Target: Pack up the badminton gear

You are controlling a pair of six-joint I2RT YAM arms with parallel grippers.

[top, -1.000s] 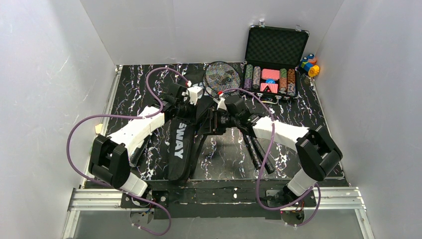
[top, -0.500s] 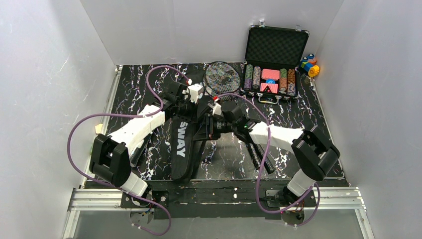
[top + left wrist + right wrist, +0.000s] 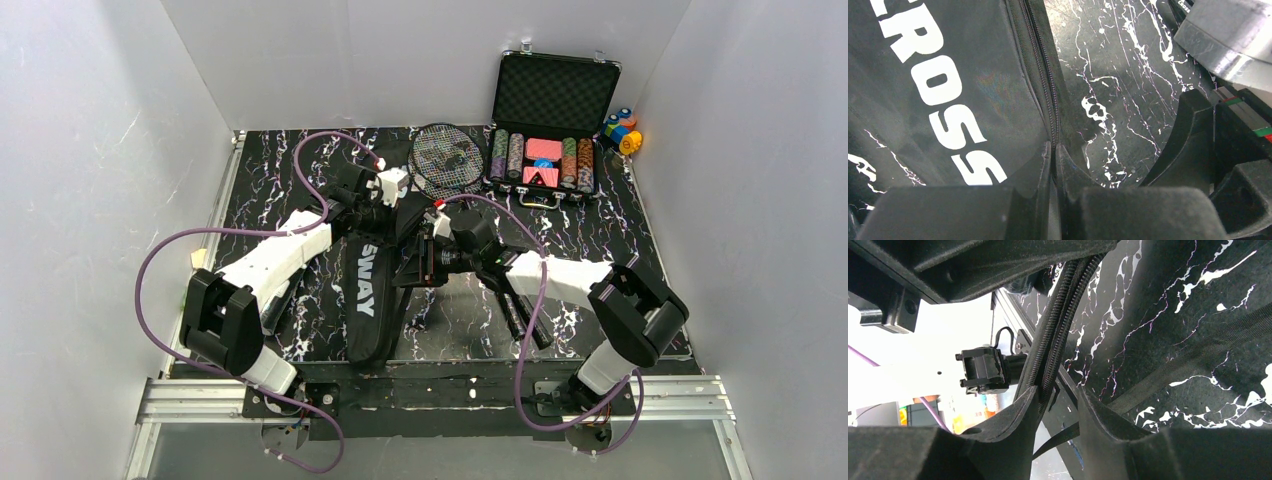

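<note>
CROSSWAY bag (image 3: 362,295) lies along the surface's middle, left gripper (image 3: 1053,150) pinched tight on its zipper (image 3: 1060,325) edge, right gripper (image 3: 1060,395) straddling that zipper with jaws apart, so imo hold the left firm and let the right clamp squarely before pulling the mouth open.

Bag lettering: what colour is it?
White lettering on the black bag; clearest in the left wrist view.

White-shelled arms (image 3: 270,262) carry black joints and purple cables (image 3: 138,280); left claw (image 3: 1053,150), right claw (image 3: 1058,395) are black.
</note>
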